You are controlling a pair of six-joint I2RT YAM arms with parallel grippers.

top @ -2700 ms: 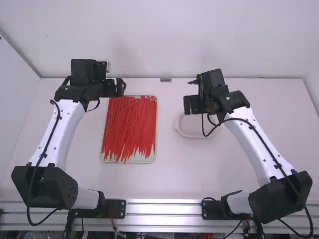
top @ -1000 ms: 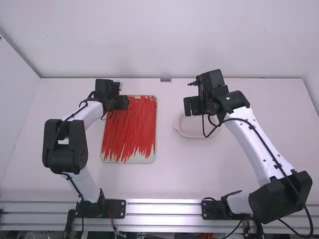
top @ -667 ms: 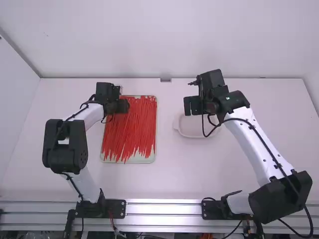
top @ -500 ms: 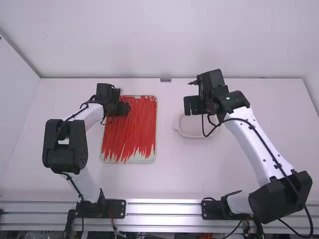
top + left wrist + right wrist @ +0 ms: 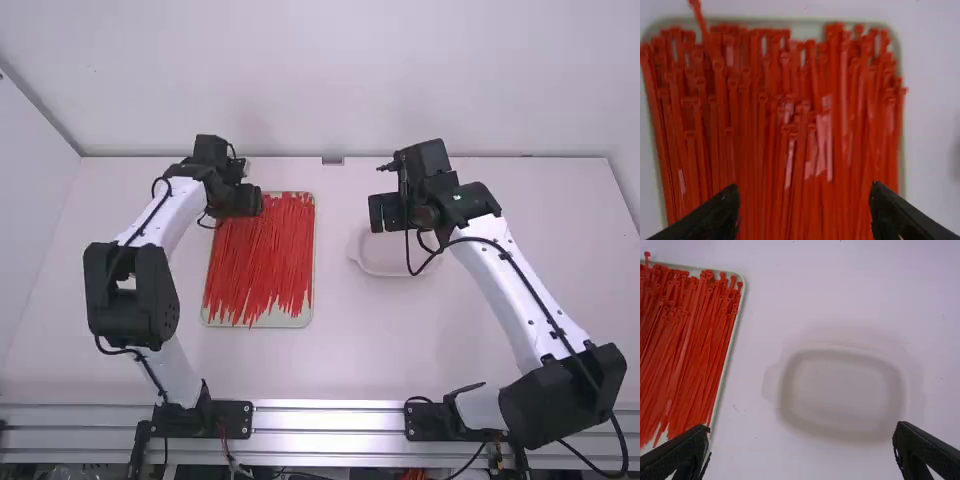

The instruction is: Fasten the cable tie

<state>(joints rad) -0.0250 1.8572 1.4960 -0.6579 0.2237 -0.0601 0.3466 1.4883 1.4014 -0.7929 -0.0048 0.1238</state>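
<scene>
While my left gripper [image 5: 801, 212] hangs wide above the cable ties [image 5: 790, 115] | step, I judge: picking one | next: descend, pinch a single tie.

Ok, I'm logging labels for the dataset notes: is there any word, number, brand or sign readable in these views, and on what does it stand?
None can be read.
The red cable ties, their tray, the white dish and the table show no print, label or sign.
</scene>
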